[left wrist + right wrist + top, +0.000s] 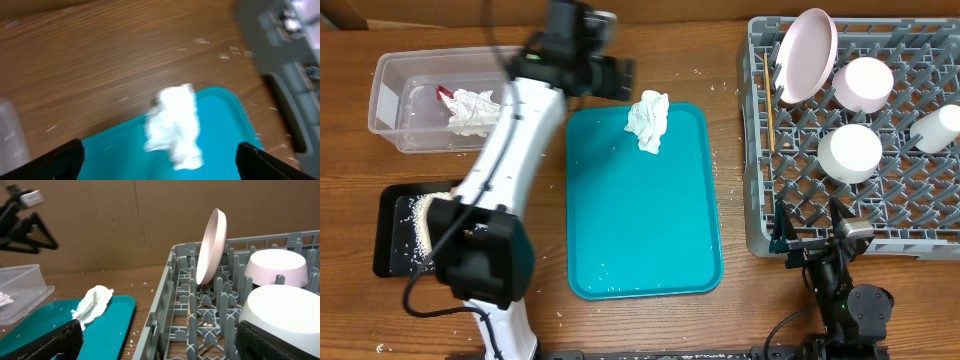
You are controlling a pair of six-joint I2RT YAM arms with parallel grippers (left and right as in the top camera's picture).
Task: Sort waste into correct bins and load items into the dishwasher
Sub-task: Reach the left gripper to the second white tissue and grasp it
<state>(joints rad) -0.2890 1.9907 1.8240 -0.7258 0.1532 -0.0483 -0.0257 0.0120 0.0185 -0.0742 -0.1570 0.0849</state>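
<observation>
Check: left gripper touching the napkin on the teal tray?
Apart. Left wrist view: left gripper open, bare teal tray between each fingertip and napkin.

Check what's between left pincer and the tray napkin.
Nothing but bare teal tray; left wrist view shows the napkin ahead of the open left pincer.

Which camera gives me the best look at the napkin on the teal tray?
Overhead: the napkin is sharp and whole, near the teal tray's far edge. Left wrist shows it closer but blurred; right wrist shows it side-on, at the frame's lower left.
</observation>
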